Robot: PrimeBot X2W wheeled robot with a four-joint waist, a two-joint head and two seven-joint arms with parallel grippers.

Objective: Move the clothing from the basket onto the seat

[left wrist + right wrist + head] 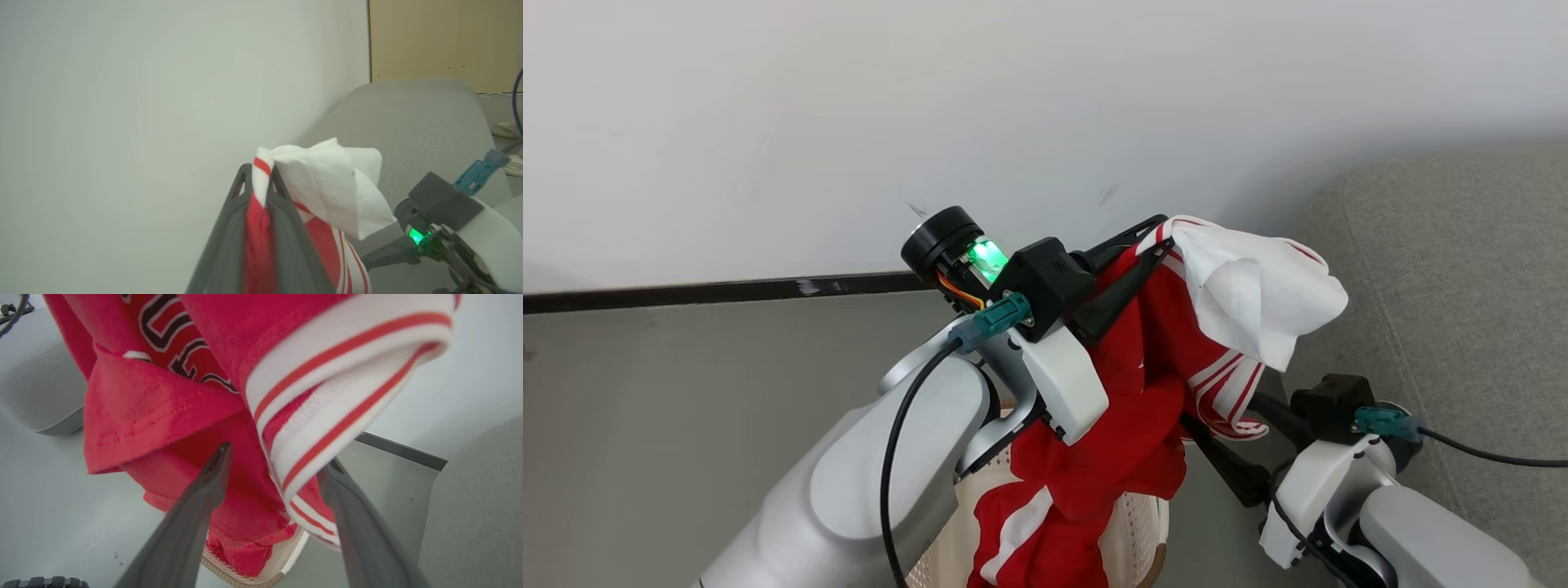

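My left gripper [1166, 233] is raised high and shut on the clothing [1143, 384], bright red fabric with white stripes. In the left wrist view its fingers [282, 212] pinch a red-and-white fold, and a white panel [331, 183] flops to the right. The garment hangs down into the cream basket [1134, 523] at the bottom of the head view. My right gripper [278, 463] is open just below the hanging cloth, with a striped white hem [327, 396] drooping between its fingers. The grey seat [1462, 286] lies to the right.
A white wall with a dark baseboard [686, 291] stands behind, above a grey floor [645, 425]. The basket's rim [253, 580] shows below the red cloth. A wooden panel [445, 36] stands beyond the sofa [408, 122]. The right arm's cable [1486, 453] trails over the sofa.
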